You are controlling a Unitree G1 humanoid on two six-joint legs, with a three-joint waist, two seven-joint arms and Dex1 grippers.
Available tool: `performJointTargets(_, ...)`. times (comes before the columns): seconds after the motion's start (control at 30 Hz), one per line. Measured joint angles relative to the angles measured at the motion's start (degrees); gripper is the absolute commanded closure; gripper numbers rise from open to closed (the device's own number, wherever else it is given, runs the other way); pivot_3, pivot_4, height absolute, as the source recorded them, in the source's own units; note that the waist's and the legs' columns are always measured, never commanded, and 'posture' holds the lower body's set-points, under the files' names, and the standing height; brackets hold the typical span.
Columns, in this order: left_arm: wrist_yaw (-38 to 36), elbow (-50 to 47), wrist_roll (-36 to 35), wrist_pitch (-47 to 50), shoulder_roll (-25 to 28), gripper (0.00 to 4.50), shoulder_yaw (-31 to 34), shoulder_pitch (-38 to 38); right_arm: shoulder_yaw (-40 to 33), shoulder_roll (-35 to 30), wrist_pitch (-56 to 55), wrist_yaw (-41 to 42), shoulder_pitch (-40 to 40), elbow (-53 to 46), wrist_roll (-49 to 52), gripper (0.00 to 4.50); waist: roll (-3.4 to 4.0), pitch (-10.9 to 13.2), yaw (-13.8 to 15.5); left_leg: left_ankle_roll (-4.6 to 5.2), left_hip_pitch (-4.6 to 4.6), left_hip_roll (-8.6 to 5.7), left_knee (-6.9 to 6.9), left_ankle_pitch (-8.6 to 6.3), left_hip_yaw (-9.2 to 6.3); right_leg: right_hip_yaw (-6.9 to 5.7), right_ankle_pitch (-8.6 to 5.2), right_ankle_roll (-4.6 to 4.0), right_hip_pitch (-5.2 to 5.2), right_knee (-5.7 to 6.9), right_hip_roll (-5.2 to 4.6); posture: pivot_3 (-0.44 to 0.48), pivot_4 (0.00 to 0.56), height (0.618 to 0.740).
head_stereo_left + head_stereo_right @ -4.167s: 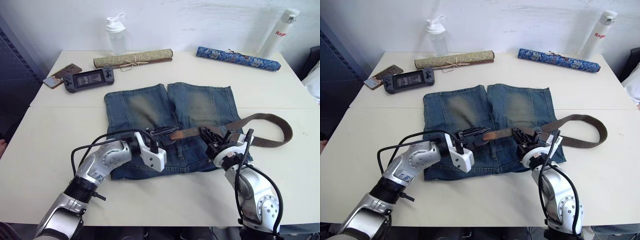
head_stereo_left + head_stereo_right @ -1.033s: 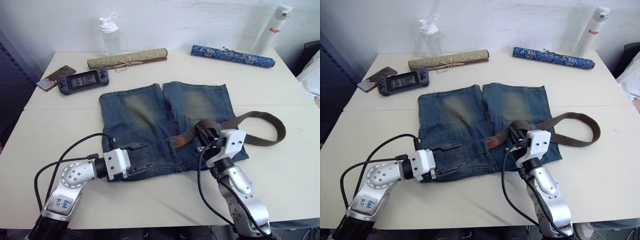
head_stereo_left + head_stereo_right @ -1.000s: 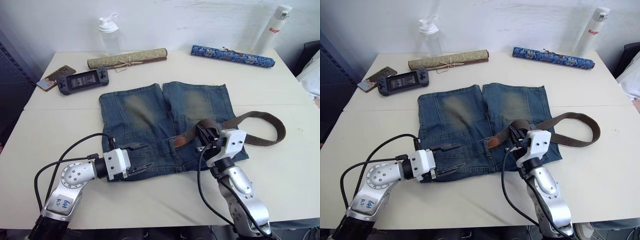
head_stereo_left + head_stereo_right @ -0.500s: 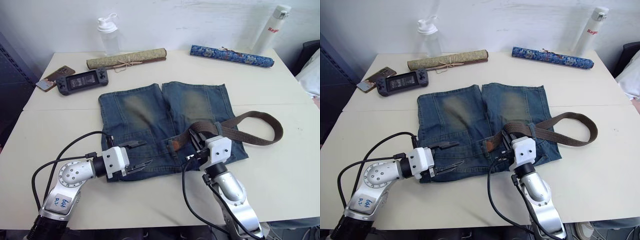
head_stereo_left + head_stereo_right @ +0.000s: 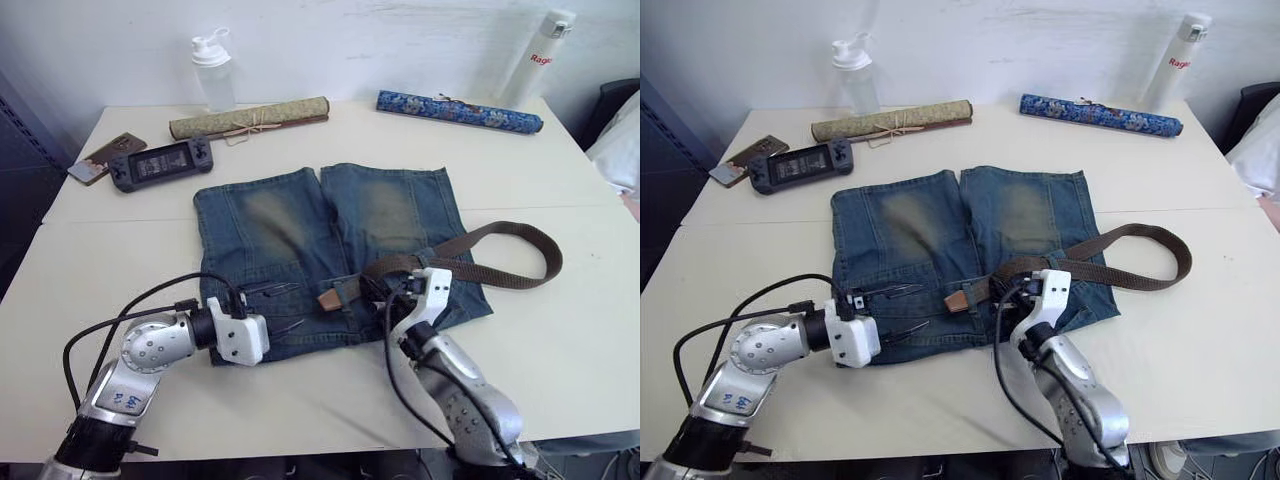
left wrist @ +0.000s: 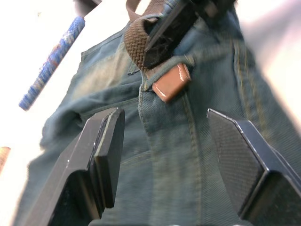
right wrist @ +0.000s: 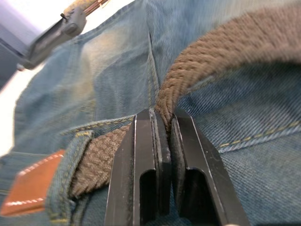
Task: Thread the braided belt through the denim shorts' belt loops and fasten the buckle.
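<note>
The shorts (image 5: 330, 240) lie flat in the middle of the tabletop (image 5: 120, 250), waistband toward the near edge. The right gripper (image 7: 162, 136) pinches the belt (image 5: 500, 275) at the waistband, jaws pressed together on the strap. The belt's tan tip (image 6: 171, 82) pokes out of a belt loop (image 7: 68, 188); the rest curves toward the right edge. The left gripper (image 6: 164, 141) sits over the waistband, jaws spread wide.

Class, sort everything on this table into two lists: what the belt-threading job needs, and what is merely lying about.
Needed for the job:
braided belt
denim shorts
belt loop
right gripper
left gripper

Lying about:
clear bottle
tan roll
blue patterned roll
game console
phone
white flask
</note>
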Motion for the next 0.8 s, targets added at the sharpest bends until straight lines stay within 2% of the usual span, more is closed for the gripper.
performJointTargets(0.1, 3.5, 4.2, 6.1, -5.1, -0.8, 1.42, -2.0, -3.9, -4.1, -0.5, 7.3, -2.0, -2.2, -0.3, 8.4, 4.50, -0.01, 0.0, 0.0, 0.02, -0.02, 0.00, 0.01, -0.01, 0.03, 0.02, 0.00, 0.00, -0.04, 0.04, 0.00, 0.000, 0.150, 0.717)
performJointTargets(0.17, 5.1, 5.0, 7.4, -6.1, -2.3, 1.42, -2.5, -5.3, -5.0, -1.2, 9.6, -2.8, -3.1, -0.4, 10.7, 4.50, -0.02, 0.0, -0.1, 0.04, -0.02, 0.00, -0.01, -0.02, 0.13, 0.00, 0.00, 0.00, -0.09, 0.04, 0.00, 0.000, 0.150, 0.717)
performJointTargets(0.33, 6.4, 6.8, 8.0, -7.2, -4.0, 1.42, -4.8, -6.6, -5.7, -1.8, 11.5, -4.2, -3.7, -0.6, 12.8, 4.50, -0.02, 0.0, -0.2, 0.05, -0.02, 0.02, 0.01, -0.03, 0.21, -0.05, 0.00, 0.01, -0.11, 0.06, 0.01, 0.000, 0.150, 0.717)
performJointTargets(0.6, 7.5, 7.9, 9.8, -9.2, -3.6, 1.42, -5.6, -7.4, -5.7, -1.8, 11.5, -5.2, -3.5, -0.9, 13.5, 4.50, -0.02, 0.0, -0.1, 0.06, -0.02, 0.02, 0.03, -0.03, 0.23, -0.04, 0.00, 0.01, -0.11, 0.07, 0.01, 0.000, 0.150, 0.717)
performJointTargets(0.7, 7.7, 8.9, 10.6, -9.2, -3.4, 2.11, -5.7, -8.3, -5.7, -1.8, 11.5, -5.3, -3.5, -1.0, 13.5, 4.50, -0.02, 0.0, -0.1, 0.07, -0.02, 0.02, 0.03, -0.04, 0.24, -0.04, 0.00, 0.01, -0.11, 0.06, 0.01, 0.000, 0.150, 0.717)
performJointTargets(0.8, 7.8, 9.0, 11.1, -9.2, -3.4, 3.19, -6.3, -8.8, -5.7, -1.7, 11.5, -5.7, -3.5, -1.2, 13.8, 4.50, -0.02, 0.0, -0.1, 0.08, -0.02, 0.02, 0.03, -0.04, 0.25, -0.04, 0.00, 0.01, -0.11, 0.06, 0.01, 0.000, 0.150, 0.717)
